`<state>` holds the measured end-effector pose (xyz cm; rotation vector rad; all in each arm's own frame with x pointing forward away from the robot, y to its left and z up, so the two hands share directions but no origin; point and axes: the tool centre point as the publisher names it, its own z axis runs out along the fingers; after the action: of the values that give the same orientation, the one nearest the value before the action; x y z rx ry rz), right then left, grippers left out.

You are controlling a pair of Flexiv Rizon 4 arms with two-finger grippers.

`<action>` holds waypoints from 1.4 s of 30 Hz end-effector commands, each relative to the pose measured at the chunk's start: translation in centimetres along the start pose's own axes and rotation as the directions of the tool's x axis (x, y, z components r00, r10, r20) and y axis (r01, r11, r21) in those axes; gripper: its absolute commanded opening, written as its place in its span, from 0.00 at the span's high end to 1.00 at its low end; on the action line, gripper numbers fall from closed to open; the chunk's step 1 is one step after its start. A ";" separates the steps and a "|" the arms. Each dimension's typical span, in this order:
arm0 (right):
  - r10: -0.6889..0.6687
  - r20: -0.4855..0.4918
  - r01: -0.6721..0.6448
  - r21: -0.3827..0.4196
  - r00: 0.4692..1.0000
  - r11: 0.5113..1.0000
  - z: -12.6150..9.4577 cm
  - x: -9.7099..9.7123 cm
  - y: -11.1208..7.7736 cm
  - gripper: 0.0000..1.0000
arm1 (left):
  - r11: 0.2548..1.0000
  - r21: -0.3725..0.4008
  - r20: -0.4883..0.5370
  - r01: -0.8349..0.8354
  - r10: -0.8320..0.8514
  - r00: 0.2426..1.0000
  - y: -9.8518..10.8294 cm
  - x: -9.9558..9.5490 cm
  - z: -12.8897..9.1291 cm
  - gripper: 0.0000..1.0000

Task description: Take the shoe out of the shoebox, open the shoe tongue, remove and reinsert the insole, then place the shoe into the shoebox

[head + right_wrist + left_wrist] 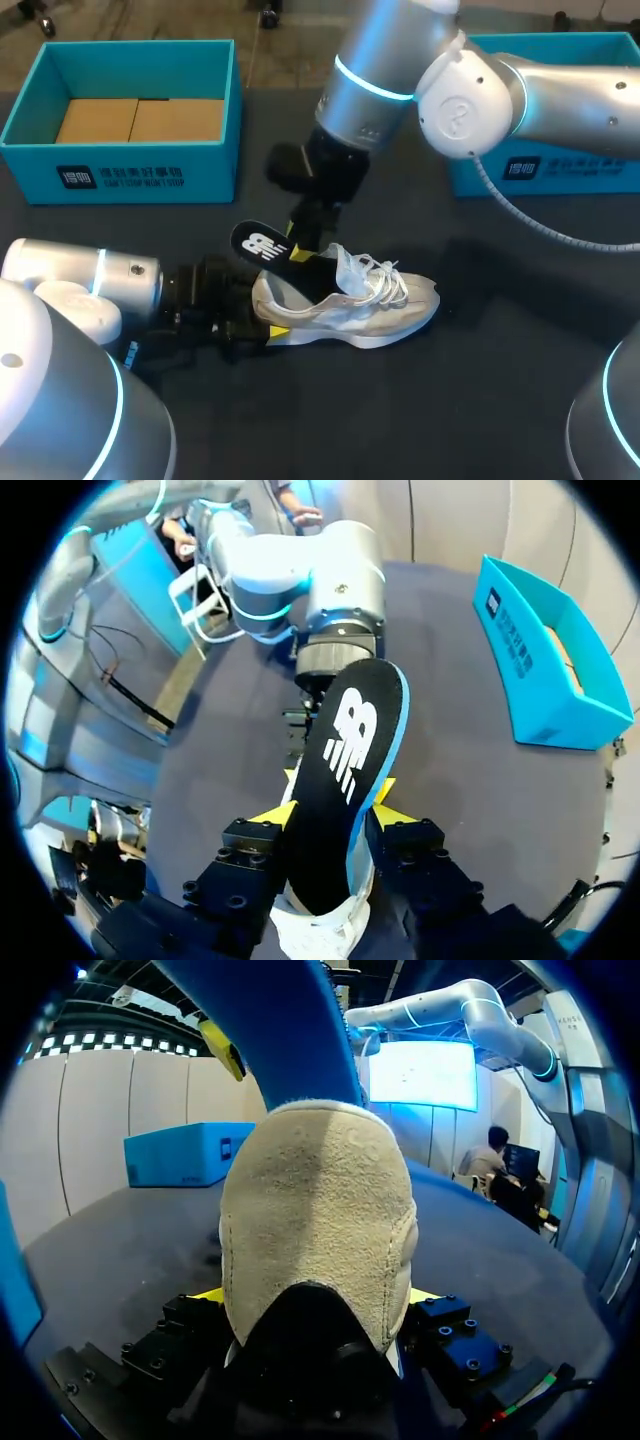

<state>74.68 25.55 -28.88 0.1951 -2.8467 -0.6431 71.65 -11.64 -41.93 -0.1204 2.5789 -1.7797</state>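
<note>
At ten o'clock on the dark surface (470,400) in the head view stands an open teal shoebox (120,172) with brown cardboard (140,120) lying flat on its floor. It stands well apart from the shoe.

The left arm (90,290) comes in from eight o'clock, low over the surface. The left pincer (316,1300) is pinching the shoe (350,305) at the heel. In the left wrist view the tan suede heel fills the space between the fingers, with a yellow tip touching it on each side.

The shoe is pale grey and white and sits near the middle of the surface. Its heel points to nine o'clock and its toe to three o'clock. Its white laces (385,280) lie loose over the top.

The black insole (265,245) has a white logo and a blue edge. It slants up out of the shoe's opening toward ten o'clock, and its logo end hangs free above the heel. The right pincer (333,812) is closed on the insole across its width. In the right wrist view a yellow tip presses each edge, and the white shoe sits just under the fingers.

The right arm (500,90) comes in from two o'clock and reaches past the middle, down to the shoe. Behind it, at two o'clock on the surface, stands a second teal box (560,170), partly hidden by the arm.
</note>
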 end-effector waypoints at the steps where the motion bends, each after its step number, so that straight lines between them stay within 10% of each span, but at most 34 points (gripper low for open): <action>1: 0.000 -0.035 -0.002 -0.057 0.999 0.998 0.2 -0.4 -0.6 0.55 | 1.000 0.000 0.001 0.000 0.000 1.000 0.0 0.0 0.1 1.00; 19: 0.106 -0.129 -0.137 -0.267 0.986 0.954 0.0 2.0 -0.9 0.55 | 1.000 0.000 0.001 0.000 0.000 1.000 0.0 0.0 0.1 1.00; 42: 0.032 -0.210 -0.103 -0.337 0.977 0.936 2.8 0.4 1.3 0.57 | 1.000 0.000 0.001 0.000 0.000 1.000 0.0 0.0 0.1 1.00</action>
<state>73.19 26.59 -29.74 0.0878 -2.4988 -1.0313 71.64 -11.64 -41.93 -0.1204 2.5789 -1.7797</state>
